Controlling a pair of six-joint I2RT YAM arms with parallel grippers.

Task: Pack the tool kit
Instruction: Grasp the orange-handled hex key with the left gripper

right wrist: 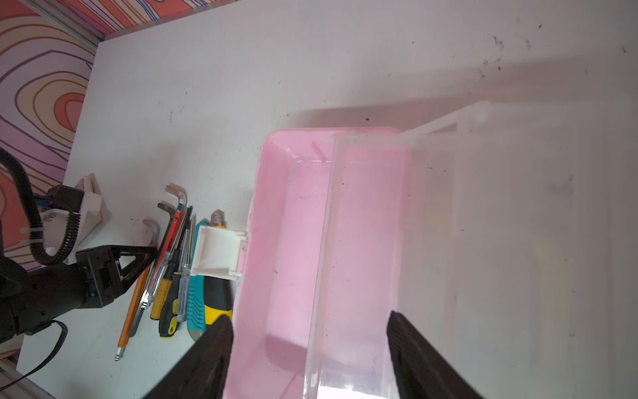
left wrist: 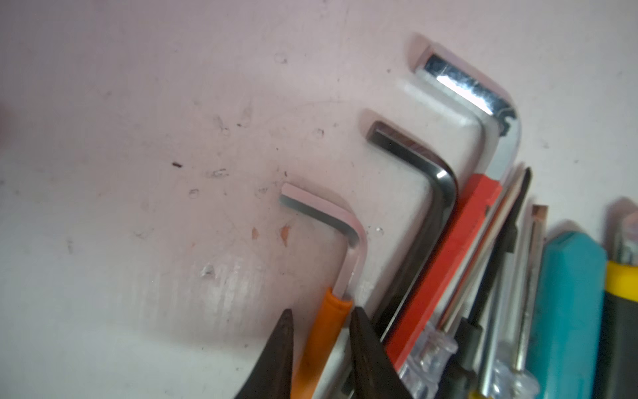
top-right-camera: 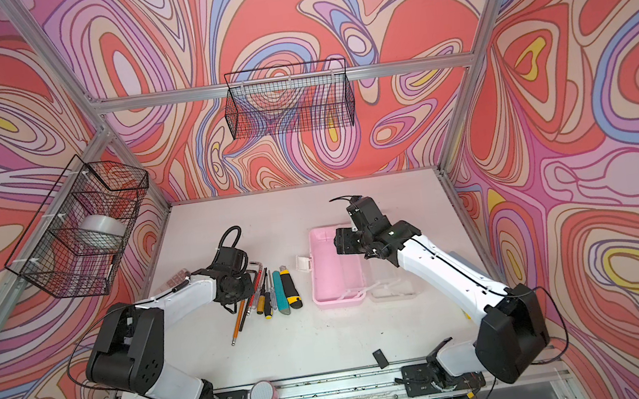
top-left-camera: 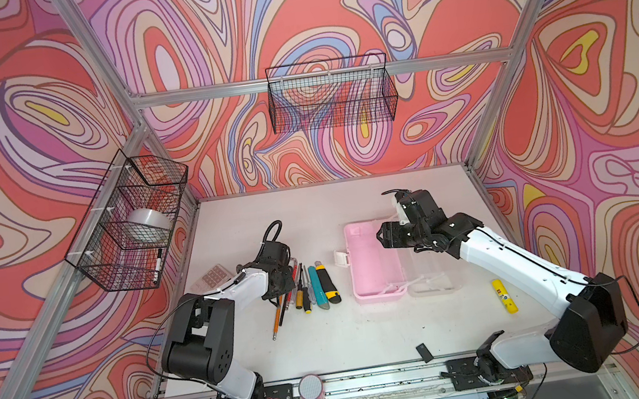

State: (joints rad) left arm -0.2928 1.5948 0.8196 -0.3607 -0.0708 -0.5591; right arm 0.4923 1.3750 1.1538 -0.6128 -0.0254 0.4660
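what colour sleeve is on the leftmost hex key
Orange; the sleeve shows best in left wrist view.

**Layout.** The box (top-left-camera: 368,263) is lying open right of centre on the table (top-left-camera: 349,343), its lid (top-left-camera: 431,278) resting beside it on the right, touching. The row of tools (top-left-camera: 302,291) is lying left of the box: hex keys (left wrist: 431,193) leftmost, utility knives (top-left-camera: 328,285) nearest the box. The calculator (top-left-camera: 211,280) is sitting left of the row, further back; the glue stick (top-left-camera: 504,295) is lying right of the lid. The left gripper (left wrist: 321,321) is straddling one hex key.
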